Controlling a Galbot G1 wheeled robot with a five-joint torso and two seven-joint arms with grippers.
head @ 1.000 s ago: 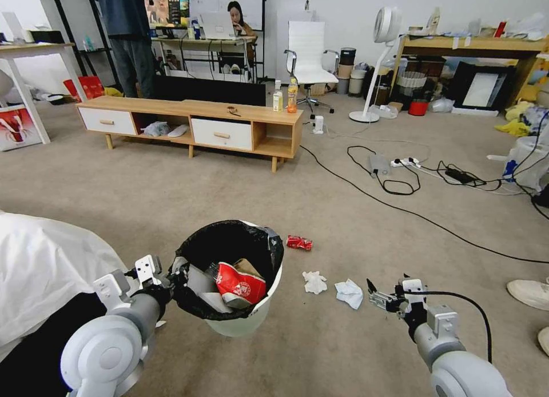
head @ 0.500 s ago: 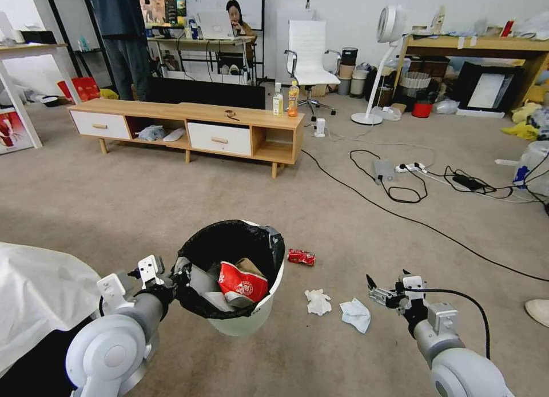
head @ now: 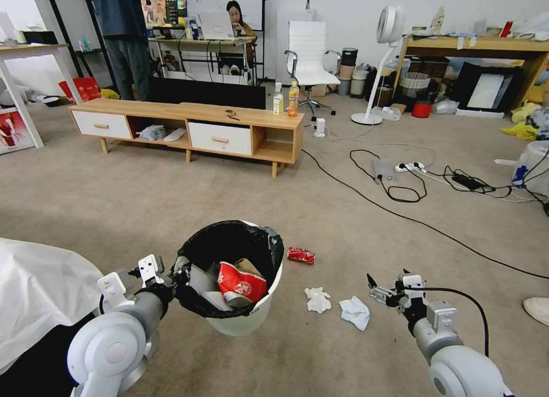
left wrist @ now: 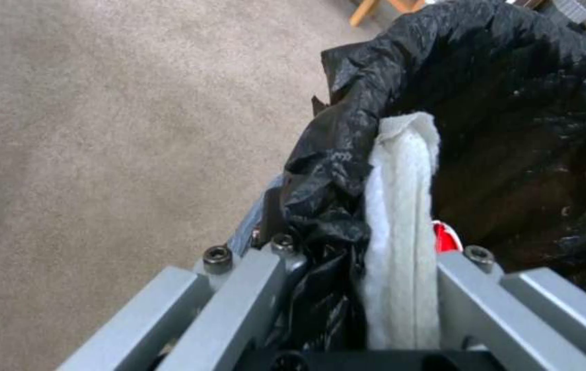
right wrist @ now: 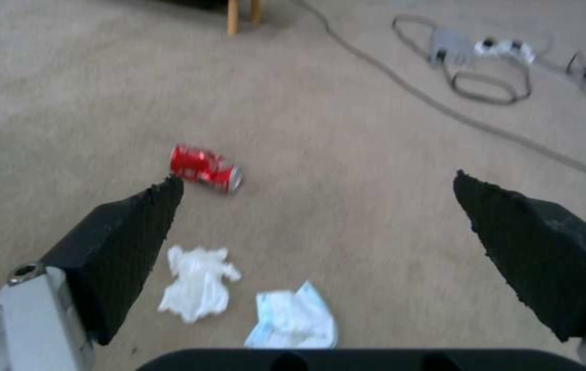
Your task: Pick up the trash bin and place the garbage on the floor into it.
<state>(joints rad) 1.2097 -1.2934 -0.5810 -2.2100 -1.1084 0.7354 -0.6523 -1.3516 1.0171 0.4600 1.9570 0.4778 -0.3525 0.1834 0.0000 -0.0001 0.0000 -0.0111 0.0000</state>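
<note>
Color rundown: the trash bin (head: 243, 322) is white with a black liner (head: 229, 245), and the paper cup (head: 241, 282) inside is red with a white print. On the beige-grey floor (head: 171, 197) there's a red can (head: 301, 255), one white tissue (head: 317, 300) and another, faintly bluish white one (head: 354, 312). The right gripper (right wrist: 317, 180) has black pads (right wrist: 128, 232).

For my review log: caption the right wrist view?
Open right claw above carpet, crushed red can and two tissue wads ahead.

Arms: pale grey rounded joints. Right gripper (right wrist: 317, 190): black wedge fingertips, black cable at wrist. Left gripper (left wrist: 348, 288): grey bars, hex screws.
</note>
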